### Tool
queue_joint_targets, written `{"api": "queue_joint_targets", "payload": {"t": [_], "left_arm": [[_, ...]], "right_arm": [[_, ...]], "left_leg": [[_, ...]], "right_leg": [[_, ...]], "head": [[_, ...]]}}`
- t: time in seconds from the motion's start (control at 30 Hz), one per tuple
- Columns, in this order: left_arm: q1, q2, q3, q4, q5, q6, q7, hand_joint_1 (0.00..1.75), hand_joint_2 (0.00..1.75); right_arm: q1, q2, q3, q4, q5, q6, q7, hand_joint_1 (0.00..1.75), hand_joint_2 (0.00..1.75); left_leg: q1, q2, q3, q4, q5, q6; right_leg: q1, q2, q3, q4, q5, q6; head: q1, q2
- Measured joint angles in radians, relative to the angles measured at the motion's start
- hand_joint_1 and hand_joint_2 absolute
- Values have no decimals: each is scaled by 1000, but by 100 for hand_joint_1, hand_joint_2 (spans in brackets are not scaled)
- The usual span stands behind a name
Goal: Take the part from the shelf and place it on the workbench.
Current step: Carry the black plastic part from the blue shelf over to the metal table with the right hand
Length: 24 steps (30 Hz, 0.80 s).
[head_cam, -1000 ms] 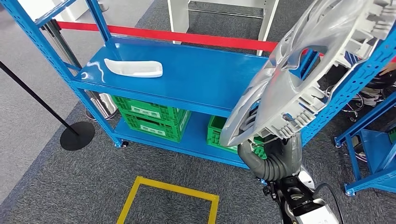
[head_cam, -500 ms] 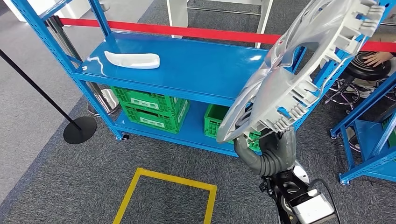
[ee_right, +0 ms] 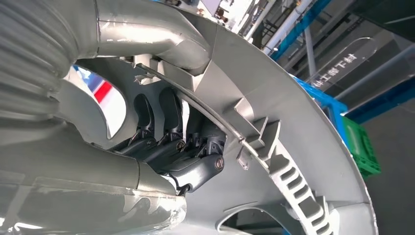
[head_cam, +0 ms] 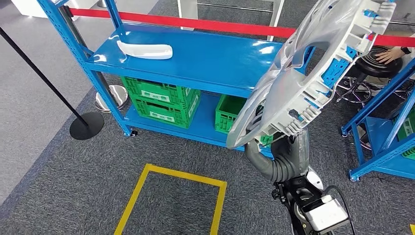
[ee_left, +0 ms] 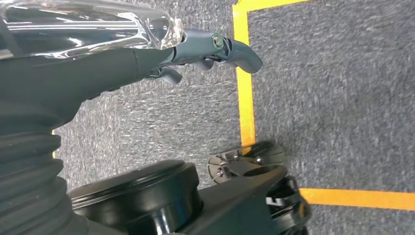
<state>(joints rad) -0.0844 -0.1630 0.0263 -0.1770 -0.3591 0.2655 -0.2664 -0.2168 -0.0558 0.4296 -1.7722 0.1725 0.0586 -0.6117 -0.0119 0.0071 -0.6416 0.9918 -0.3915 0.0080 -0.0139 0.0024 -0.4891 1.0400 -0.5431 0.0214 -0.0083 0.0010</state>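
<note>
A large silver wheel cover (head_cam: 303, 83) is held up, tilted on edge, in front of the blue shelf (head_cam: 210, 58). My right hand (head_cam: 288, 147) grips its lower rim from behind and is mostly hidden by it. Close up, the right hand (ee_right: 161, 147) has its dark fingers (ee_right: 195, 152) hooked over the ribbed inner rim of the wheel cover (ee_right: 293, 122), with the thumb on the other face. My left hand (ee_left: 147, 54) hangs over the grey carpet with its fingers loosely out and nothing in them.
A white curved part (head_cam: 145, 49) lies on the shelf top, and green crates (head_cam: 161, 103) sit below. A yellow floor square (head_cam: 171, 196), a stanchion base (head_cam: 86, 125), a red barrier belt (head_cam: 195, 24) and another blue rack (head_cam: 386, 137) are around. A person's hand (head_cam: 391, 54) rests on a stool.
The whole picture has shifted, so the camera has moved. The wheel cover stays in my right hand, tilted much as before.
</note>
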Motion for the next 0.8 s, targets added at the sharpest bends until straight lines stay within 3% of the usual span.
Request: {"api": "queue_joint_targets", "payload": {"t": [0.03, 0.1, 0.13, 0.2, 0.27, 0.3, 0.33, 0.37, 0.43, 0.5, 0.53, 0.6, 0.63, 0.67, 0.7, 0.77, 0.8], "left_arm": [[0, 0, 0, 0, 0, 0, 0, 0, 175], [1, 1, 0, 0, -1, 0, 0, 0, 175], [1, 2, 0, 0, -1, 0, 0, 0, 175], [2, 2, 0, 0, -1, 0, 1, 0, 175], [2, 2, 0, 0, -1, 0, 1, 0, 175], [2, 2, 0, 0, -2, 0, 1, 0, 175], [2, 2, 0, 0, -2, 0, 1, 0, 175], [2, 2, 0, 0, -2, 0, 1, 0, 175], [1, 2, 0, 0, -2, 0, 2, 0, 175], [-3, 3, 0, 0, -2, 0, 3, 0, 175], [-4, 4, 0, 0, -2, 0, 3, 0, 175], [-3, 4, 0, 0, -1, 1, 4, 0, 175], [-2, 4, 0, 0, -1, 1, 5, 0, 175], [-1, 4, 1, 0, -1, 1, 6, 0, 175], [0, 3, 1, 0, -1, 1, 6, 0, 175], [0, 2, 1, 0, -1, 1, 6, 0, 175], [0, 1, 1, 0, -1, 1, 6, 0, 175]], "right_arm": [[-2, 1, 0, 1, 0, 0, 0, 175, 175], [-4, 3, -1, 2, -1, 0, 0, 175, 175], [-5, 5, -1, 3, -1, 0, 0, 175, 175], [-7, 10, -1, 4, -1, 0, -1, 175, 175], [-6, 14, -1, 4, -1, 1, -1, 175, 175], [-5, 14, -1, 4, -1, 1, -1, 175, 175], [-5, 15, -2, 4, -1, 1, -1, 175, 175], [-5, 15, -2, 5, -1, 1, 0, 175, 175], [-6, 16, -2, 5, -1, 2, 0, 175, 175], [-7, 19, -3, 5, -2, 3, 1, 175, 175], [-8, 21, -3, 5, -3, 4, 1, 175, 175], [-10, 23, -5, 5, -4, 5, 2, 175, 175], [-11, 23, -6, 5, -4, 6, 2, 175, 175], [-11, 23, -7, 6, -5, 6, 2, 175, 175], [-12, 22, -9, 7, -6, 6, 3, 175, 175], [-12, 22, -13, 8, -12, 7, 4, 175, 175], [-12, 21, -14, 9, -15, 7, 4, 175, 175]], "left_leg": [[-1, -1, -4, 3, 7, -5], [1, -2, -10, 4, 18, -12], [2, -3, -18, 13, 3, -17], [6, -4, -46, 86, -80, -28], [8, -5, -81, 221, -176, -35], [9, -5, -88, 276, -194, -36], [10, -5, -81, 303, -189, -36], [10, -5, -54, 289, -167, -34], [8, -8, 54, 163, -131, -23], [2, -12, 157, 19, -141, -13], [-1, -14, 180, -19, -150, -9], [-4, -12, 176, -40, -139, 0], [-3, -10, 168, -44, -126, 7], [-1, -6, 157, -49, -112, 14], [1, -4, 145, -52, -97, 19], [0, -1, 115, -50, -72, 24], [0, 0, 99, -48, -60, 25]], "right_leg": [[3, 1, 6, -16, -10, -8], [2, 0, -10, -16, 1, -29], [1, -1, -20, -15, 11, -40], [-1, -3, -46, -15, 36, -56], [-1, -3, -76, -14, 61, -58], [0, -3, -91, -13, 73, -57], [0, -4, -105, -13, 84, -56], [1, -4, -118, -13, 94, -54], [3, -3, -139, -13, 114, -50], [4, -3, -148, -14, 132, -41], [2, -4, -150, -16, 141, -34], [-1, -5, -155, -23, 159, -20], [-2, -4, -161, -20, 152, -14], [-2, -4, -171, -2, 127, -10], [-3, -3, -185, 36, 83, -6], [-2, -3, -216, 163, -17, 3], [-3, -3, -225, 225, -41, 6]], "head": [[0, 0], [-1, 0], [-2, 0], [-7, 0], [-12, 0], [-13, 0], [-13, 0], [-13, 0], [-13, 0], [-12, 0], [-12, 0], [-13, 0], [-15, 0], [-13, 0], [-10, 0], [-5, 0], [-4, 0]]}}
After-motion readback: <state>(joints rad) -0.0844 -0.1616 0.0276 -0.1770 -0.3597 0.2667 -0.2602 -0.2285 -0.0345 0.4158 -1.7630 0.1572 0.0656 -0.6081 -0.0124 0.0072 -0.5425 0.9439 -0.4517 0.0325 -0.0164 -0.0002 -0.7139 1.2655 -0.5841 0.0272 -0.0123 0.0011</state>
